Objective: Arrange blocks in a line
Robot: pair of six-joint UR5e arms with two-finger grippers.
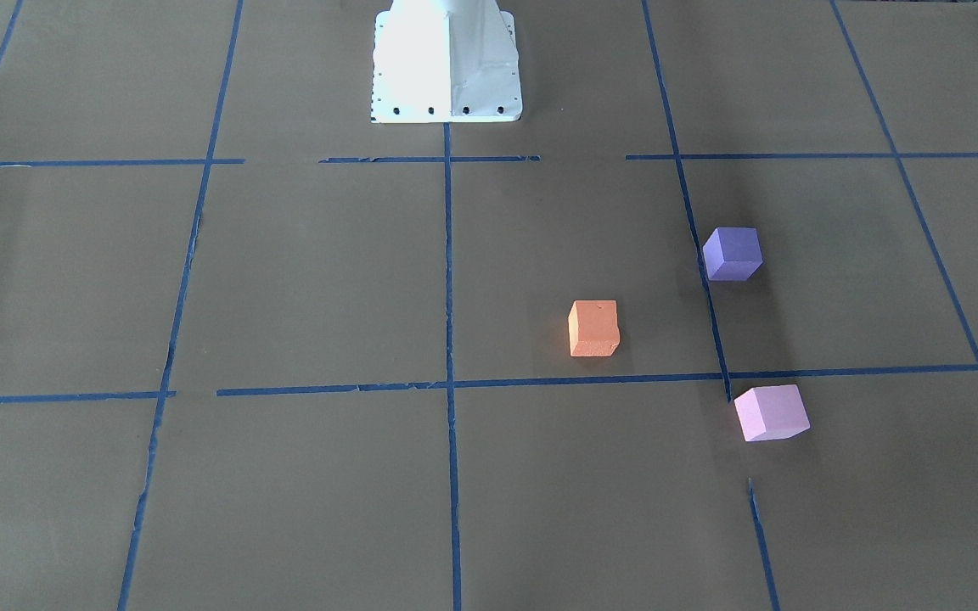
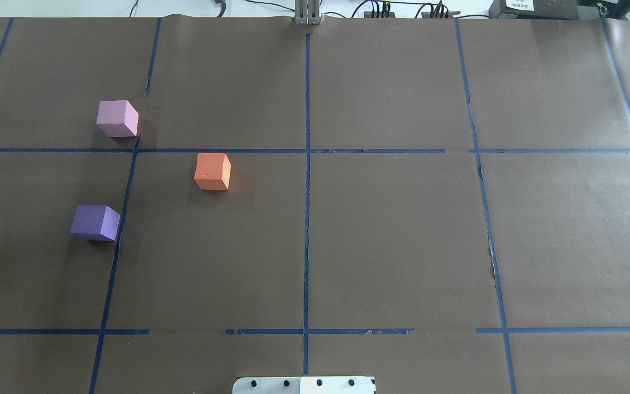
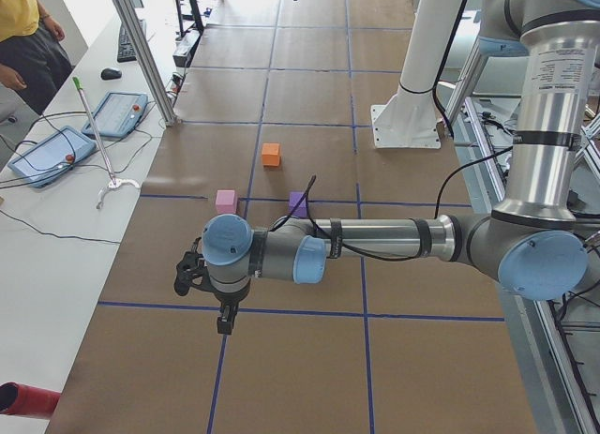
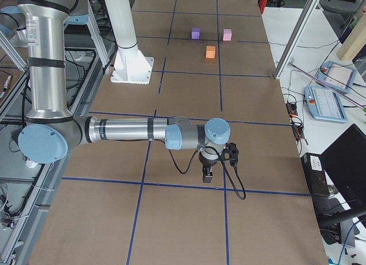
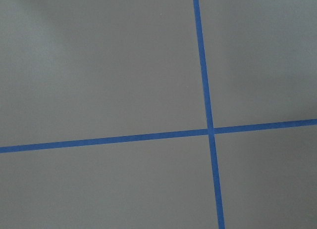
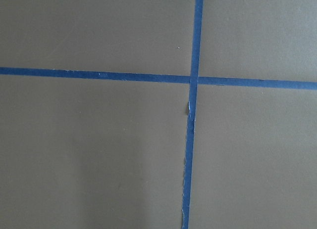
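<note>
Brown paper worktop (image 1: pixel 285 280): in the front-facing view it is gridded with blue tape (image 1: pixel 448 255), and the white robot base (image 1: pixel 445 64) stands at the robot-side edge.
Orange block (image 1: pixel 593 328): front-facing view, flat on the paper in the half toward the robot's left end. It is nearer the worktop's middle than the other two and touches neither.
Purple block (image 1: pixel 733 253): front-facing view, closer to the robot-side edge than the orange one, right against a tape line.
Pink block (image 1: pixel 771 412): front-facing view, closest to the operators' edge, just beside the same tape line.
Overhead view: the three blocks stand well apart in a triangle, not in a line.
Left gripper (image 3: pixel 223 317): left side view, pointing down above the paper near the worktop's left end, apart from the blocks. Whether its fingers are spread or together cannot be told.
Right gripper (image 4: pixel 207 174): right side view, pointing down near the right end, with the blocks far off. Its finger state cannot be told either.
Wrist views: each shows brown paper and a tape crossing.
</note>
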